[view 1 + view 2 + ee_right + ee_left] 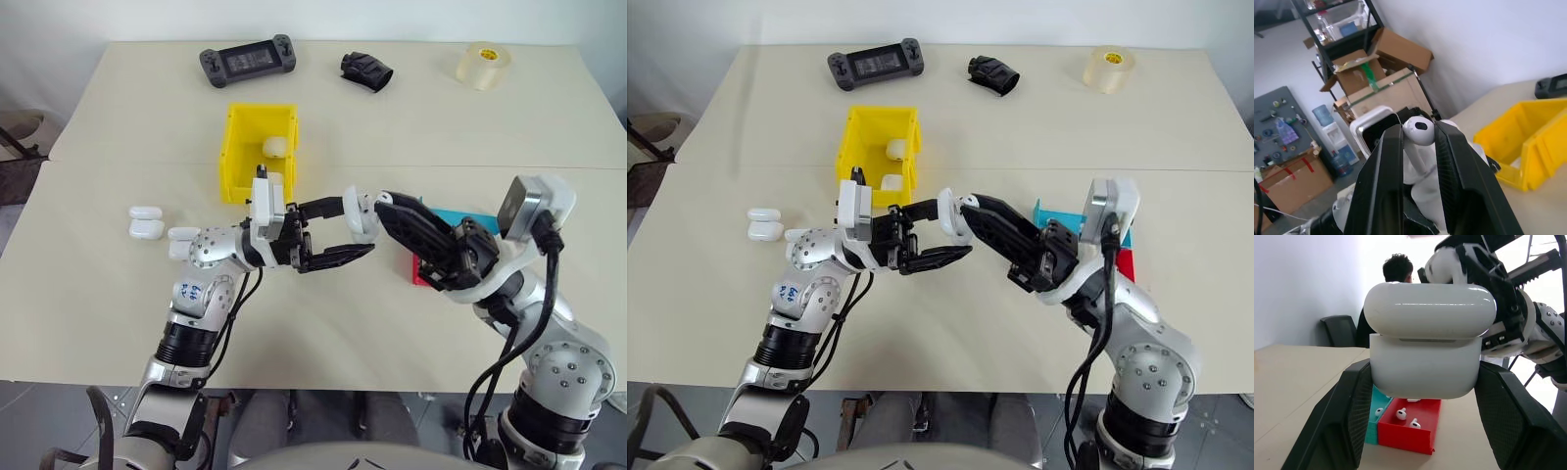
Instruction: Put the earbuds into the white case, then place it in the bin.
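My left gripper is shut on a white case, held above the table's middle; in the left wrist view the case sits between the fingers with its lid open. My right gripper is shut on one earbud, its tips right beside the case. The yellow bin stands just behind the left hand with a white case inside. More earbuds lie in a red tray.
Two spare white cases lie on the table to the left. A teal tray and the red tray sit under my right arm. A game controller, a black object and a tape roll line the far edge.
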